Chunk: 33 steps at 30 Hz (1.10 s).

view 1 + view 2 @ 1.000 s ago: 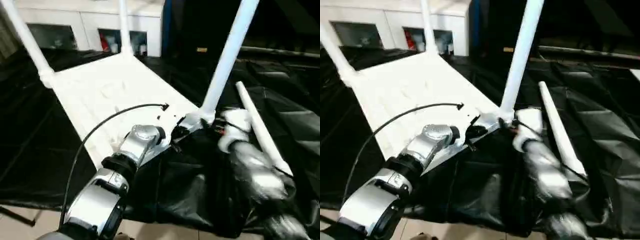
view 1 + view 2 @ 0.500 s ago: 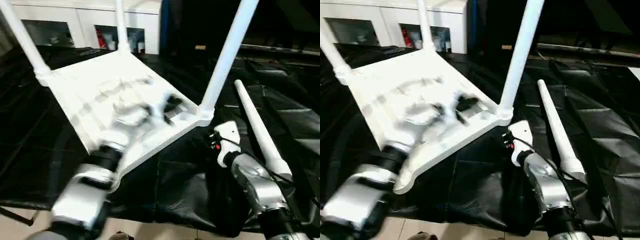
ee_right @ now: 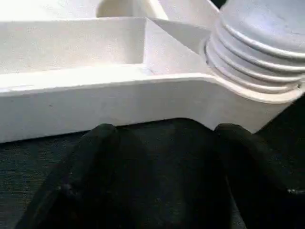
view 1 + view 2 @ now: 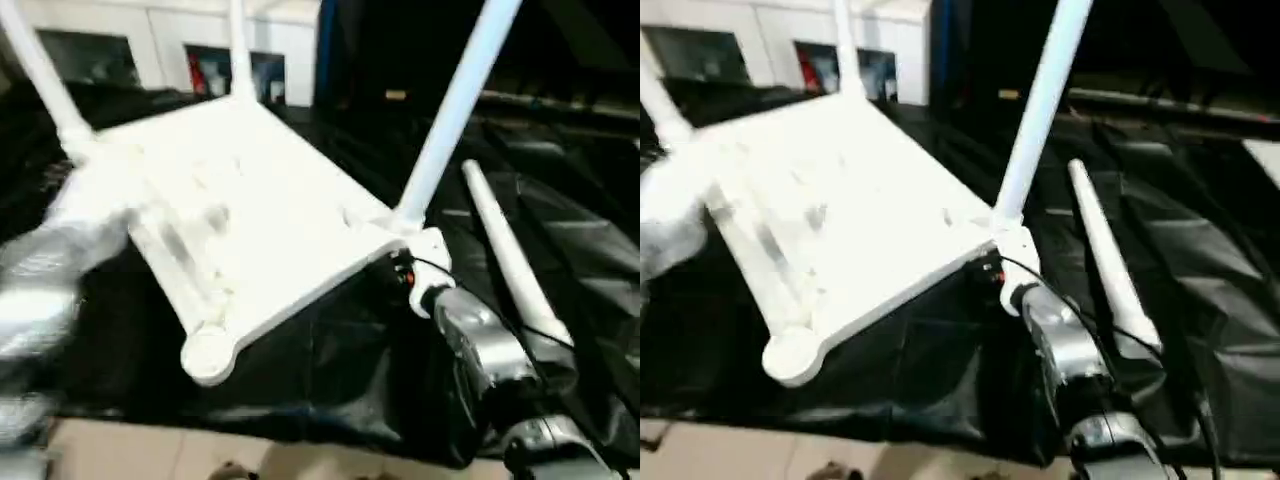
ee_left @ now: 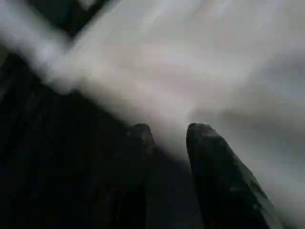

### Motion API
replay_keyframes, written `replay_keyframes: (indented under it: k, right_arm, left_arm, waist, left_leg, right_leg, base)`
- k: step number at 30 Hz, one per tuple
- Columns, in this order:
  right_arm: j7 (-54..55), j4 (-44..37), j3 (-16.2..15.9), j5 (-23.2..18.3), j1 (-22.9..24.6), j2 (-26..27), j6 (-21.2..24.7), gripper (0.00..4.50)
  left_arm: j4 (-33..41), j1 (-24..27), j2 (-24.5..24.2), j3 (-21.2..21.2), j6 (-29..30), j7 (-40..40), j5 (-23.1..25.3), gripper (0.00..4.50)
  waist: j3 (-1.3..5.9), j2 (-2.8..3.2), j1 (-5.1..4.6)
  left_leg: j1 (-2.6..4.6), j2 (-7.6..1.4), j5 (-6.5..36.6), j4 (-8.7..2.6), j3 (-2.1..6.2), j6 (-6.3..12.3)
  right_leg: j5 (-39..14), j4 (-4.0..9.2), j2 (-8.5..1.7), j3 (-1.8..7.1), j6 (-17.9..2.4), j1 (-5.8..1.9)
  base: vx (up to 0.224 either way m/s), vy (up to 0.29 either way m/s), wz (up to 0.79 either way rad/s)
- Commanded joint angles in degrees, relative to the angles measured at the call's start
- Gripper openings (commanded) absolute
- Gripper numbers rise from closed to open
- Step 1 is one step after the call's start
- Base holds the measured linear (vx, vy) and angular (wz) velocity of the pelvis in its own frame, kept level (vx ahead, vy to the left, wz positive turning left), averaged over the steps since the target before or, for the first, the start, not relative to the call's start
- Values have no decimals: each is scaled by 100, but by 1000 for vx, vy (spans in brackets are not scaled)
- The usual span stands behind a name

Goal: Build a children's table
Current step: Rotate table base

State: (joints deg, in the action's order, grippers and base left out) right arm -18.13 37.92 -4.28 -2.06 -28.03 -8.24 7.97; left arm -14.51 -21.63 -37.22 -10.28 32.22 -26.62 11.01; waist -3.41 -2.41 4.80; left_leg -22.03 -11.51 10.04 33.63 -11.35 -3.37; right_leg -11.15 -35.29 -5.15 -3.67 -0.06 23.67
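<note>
Tabletop [image 4: 240, 210] first: the big white slab lies ribbed side up on the black sheet [image 4: 560, 230] ahead of me, stretching away from both my grippers. Three legs stand in its corner sockets. One leg [image 4: 455, 105] rises right above my right gripper [image 3: 162, 138], and two more stand at the left corner, close to my left gripper, and at the far back corner. The near corner socket [image 4: 208, 355] is still bare, between my two arms and closer to my left.

My right gripper sits at the corner under the standing leg. Its two black fingers [image 3: 102, 143] are spread apart, holding nothing, with the slab's white side wall just past their tips and the ridged foot of that leg [image 3: 259, 62] just beyond the wall.

My left gripper [image 5: 164, 131] is over the slab's other side, its two fingers parted with a gap between them and nothing in it; the white surface lies blurred just beyond their tips.

The fourth leg [image 4: 505, 255] lies loose on the sheet, just outside my right forearm [image 4: 480, 340].
</note>
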Motion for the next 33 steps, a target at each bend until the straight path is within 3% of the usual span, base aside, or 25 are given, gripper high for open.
replay_keyframes:
  k: [1,5,8,9,10,11,12,13,14,15,16,17,19,23,26,29,30,32,33]
  right_arm:
    - [59,256,31,57,-217,54,-118,355]
    - [82,379,48,67,-316,90,-162,355]
    - [101,435,58,76,-341,101,-197,355]
    - [102,469,60,74,-355,103,-219,355]
    - [102,469,60,74,-355,103,-219,355]
    - [111,522,66,80,-378,96,-265,355]
    - [111,522,66,80,-378,96,-265,355]
    - [115,586,77,91,-405,96,-317,355]
    - [146,537,108,102,-379,40,-311,355]
    - [146,537,108,102,-379,40,-311,355]
    - [168,491,130,109,-357,-2,-300,355]
    - [190,233,203,100,-247,-129,-168,355]
    - [228,-46,304,77,-160,-272,56,355]
    - [464,-252,383,191,-166,-461,427,355]
    - [656,-627,283,583,-242,-859,1065,355]
    - [616,-778,278,610,-259,-982,1246,355]
    - [552,-971,337,600,-301,-1135,1519,355]
    - [463,-1204,523,485,-447,-1371,2002,355]
    - [465,-1220,575,446,-503,-1426,2122,382]
  left_arm:
    - [331,398,-118,316,609,-210,76,149]
    - [488,658,-36,566,859,-378,-45,149]
    - [813,652,233,614,978,-601,-389,149]
    - [996,658,306,674,1023,-716,-478,149]
    - [996,658,306,674,1023,-716,-478,149]
    - [1203,645,397,740,1146,-804,-591,149]
    - [1203,645,397,740,1146,-804,-591,149]
    - [1360,646,432,794,1273,-847,-657,149]
    - [1379,575,534,900,1243,-908,-725,149]
    - [1379,575,534,900,1243,-908,-725,149]
    - [1358,521,600,967,1201,-938,-764,149]
    - [1275,426,762,1117,1185,-1028,-832,149]
    - [1183,331,942,1269,1149,-1076,-881,149]
    - [1109,199,1176,1458,1101,-1078,-927,149]
    - [1070,62,1525,1778,913,-1059,-927,149]
    - [1034,26,1617,1865,859,-1044,-909,149]
    - [950,-17,1736,1968,764,-999,-883,149]
    - [910,-41,1855,2138,675,-1018,-886,149]
    - [906,-47,1882,2169,625,-1025,-892,156]
  waist:
    - [380,104,2]
    - [364,122,54]
    - [342,96,61]
    - [350,134,55]
    - [363,103,43]
    - [373,146,45]
    - [381,109,15]
    - [389,134,13]
    - [394,230,11]
    - [400,168,5]
    - [408,151,20]
    - [413,207,26]
    - [408,155,50]
    - [401,112,57]
    - [402,120,56]
    - [409,99,46]
    - [401,139,-1]
    - [421,82,-1]
    - [425,128,-6]
  left_leg:
    - [179,-184,971,-423,74,-73]
    - [220,-191,1407,-452,80,-207]
    - [219,-187,1758,-480,99,-320]
    - [199,-182,1734,-484,115,-345]
    - [191,-180,1687,-480,114,-351]
    - [191,-173,1636,-472,118,-356]
    - [177,-172,1532,-464,109,-339]
    - [167,-154,1398,-442,102,-290]
    - [174,-157,1361,-438,108,-308]
    - [186,-149,1283,-417,87,-291]
    - [169,-139,1172,-411,85,-254]
    - [178,-137,1132,-400,83,-252]
    - [175,-139,1048,-397,76,-217]
    - [159,-135,1149,-406,84,-235]
    - [167,-130,1181,-388,76,-279]
    - [146,-123,1142,-381,80,-248]
    - [132,-110,1124,-377,81,-227]
    - [133,-116,993,-356,83,-162]
    - [131,-115,897,-341,72,-121]
  right_leg:
    - [-446,303,-273,251,-1261,-240]
    - [-768,369,-272,266,-1204,-200]
    - [-1116,405,-288,266,-1117,-198]
    - [-1084,391,-290,267,-1089,-218]
    - [-1005,388,-284,263,-1068,-232]
    - [-914,369,-282,263,-1074,-233]
    - [-730,353,-267,259,-1100,-248]
    - [-557,335,-264,262,-1131,-260]
    - [-477,324,-267,262,-1149,-257]
    - [-299,326,-234,254,-1181,-255]
    - [-163,306,-227,252,-1216,-281]
    - [-99,297,-230,255,-1234,-275]
    - [-13,304,-214,249,-1219,-292]
    - [-299,330,-223,245,-1134,-308]
    - [-522,359,-222,250,-1044,-298]
    - [-467,356,-224,247,-993,-318]
    - [-451,364,-203,247,-982,-324]
    - [-301,343,-199,245,-1002,-352]
    - [-226,331,-204,254,-1029,-340]
  base:
    - [0,0,0]
    - [0,0,0]
    - [0,0,0]
    - [0,0,0]
    - [0,0,0]
    - [0,0,0]
    - [0,0,0]
    - [0,0,0]
    - [0,0,0]
    - [0,0,0]
    - [0,0,0]
    - [0,0,0]
    - [0,0,0]
    - [0,0,0]
    - [0,0,0]
    - [0,0,0]
    - [0,0,0]
    - [0,0,0]
    - [0,0,0]
